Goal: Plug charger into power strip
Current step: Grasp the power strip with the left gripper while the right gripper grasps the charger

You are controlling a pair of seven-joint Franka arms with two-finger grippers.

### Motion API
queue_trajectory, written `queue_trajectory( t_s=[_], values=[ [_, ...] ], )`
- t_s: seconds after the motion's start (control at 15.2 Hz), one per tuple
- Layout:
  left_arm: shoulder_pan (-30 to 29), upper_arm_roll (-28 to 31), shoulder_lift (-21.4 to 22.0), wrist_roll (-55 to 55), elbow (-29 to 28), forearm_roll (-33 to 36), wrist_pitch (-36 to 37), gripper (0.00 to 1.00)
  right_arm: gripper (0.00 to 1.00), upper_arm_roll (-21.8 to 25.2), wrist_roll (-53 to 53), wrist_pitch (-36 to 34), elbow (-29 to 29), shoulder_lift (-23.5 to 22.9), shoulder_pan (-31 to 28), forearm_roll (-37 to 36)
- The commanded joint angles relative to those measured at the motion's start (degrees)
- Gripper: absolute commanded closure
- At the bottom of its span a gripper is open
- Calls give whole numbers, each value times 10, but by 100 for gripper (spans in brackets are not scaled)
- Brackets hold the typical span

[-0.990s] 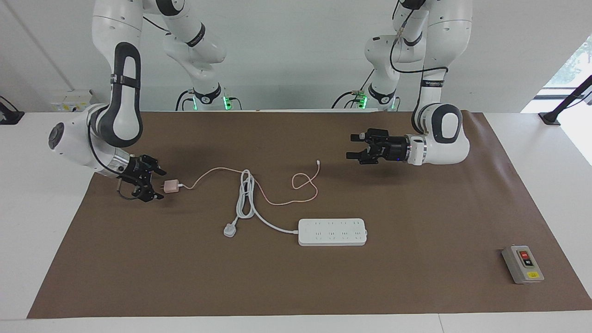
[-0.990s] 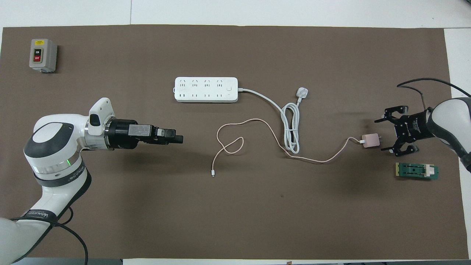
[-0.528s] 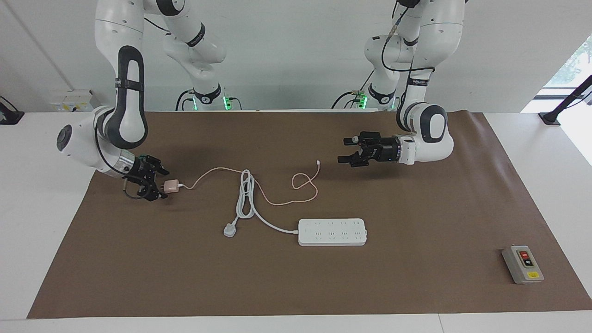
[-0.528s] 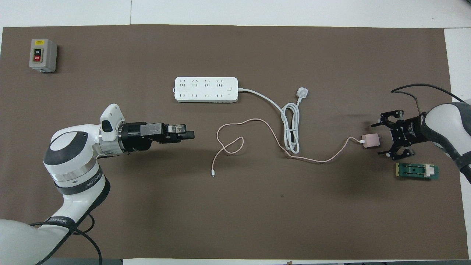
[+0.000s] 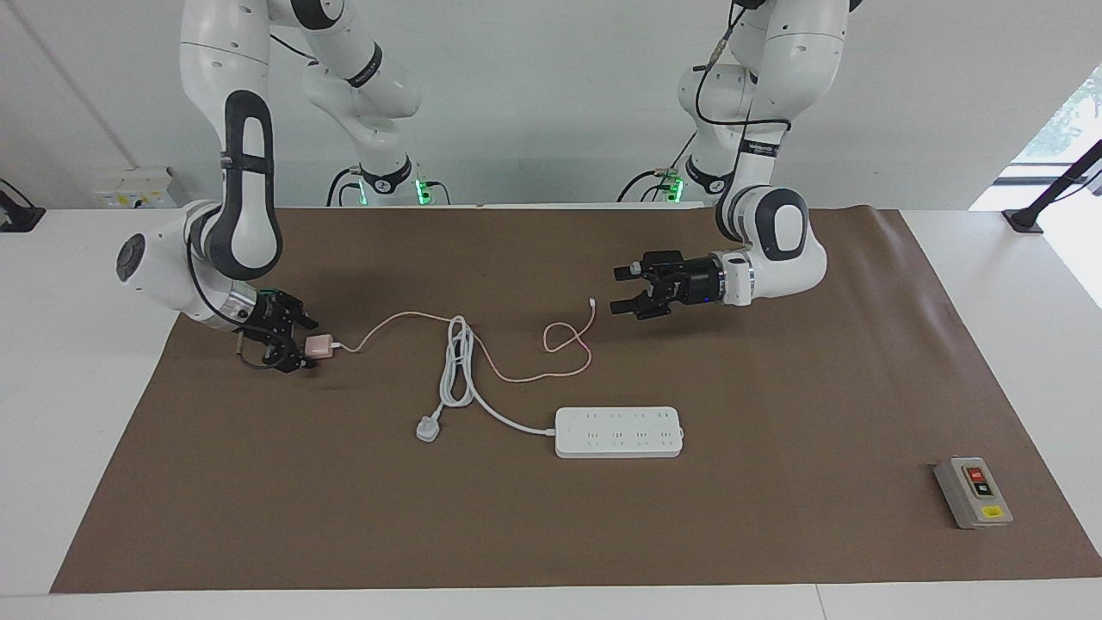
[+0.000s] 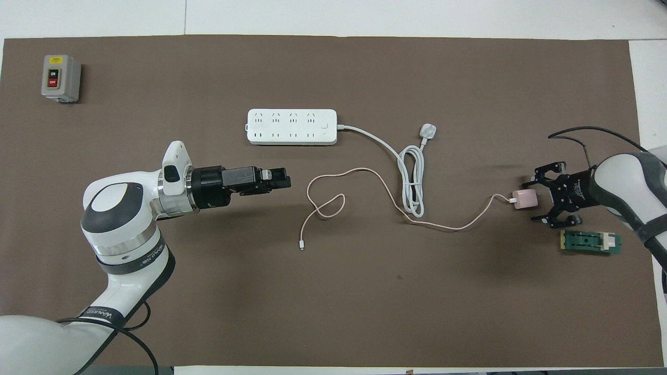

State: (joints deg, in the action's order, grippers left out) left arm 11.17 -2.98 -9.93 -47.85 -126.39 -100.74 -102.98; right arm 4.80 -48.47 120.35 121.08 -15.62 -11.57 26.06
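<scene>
Pale pink cube-shaped charger (image 6: 525, 199) with thin pink cable (image 6: 365, 179). Long flat white power strip (image 5: 619, 431), thick white cord (image 6: 411, 177), white three-pin plug (image 6: 428, 130). Plain brown table mat (image 5: 551, 534). Small grey switch box (image 6: 61, 78), red and black buttons, yellow label. Green circuit board (image 6: 590, 242), white part.

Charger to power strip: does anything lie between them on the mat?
Yes. The coiled white cord of the power strip and its three-pin plug lie on the mat between the charger and the strip. The right claw is at the charger, nothing between them.
</scene>
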Motion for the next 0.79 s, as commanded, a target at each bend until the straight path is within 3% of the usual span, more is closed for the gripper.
queue_trajectory(
  t_s=[0.0,0.07,0.33,0.53,0.73],
  values=[
    [26,6,-4,-5,11,-24,-26,0,73,-1,14,7,9,9,1,14],
    [31,5,-4,-4,12,-30,-32,0,99,-2,13,6,8,9,1,14],
    [34,6,-23,-5,32,-36,-34,0,100,-5,-28,-46,-35,9,20,14],
    [34,6,-30,-3,44,-36,-38,0,100,-14,-56,-100,-60,44,25,33],
    [38,6,-44,-3,57,-36,-46,0,100,-18,-126,-111,-69,72,54,37]
  ],
)
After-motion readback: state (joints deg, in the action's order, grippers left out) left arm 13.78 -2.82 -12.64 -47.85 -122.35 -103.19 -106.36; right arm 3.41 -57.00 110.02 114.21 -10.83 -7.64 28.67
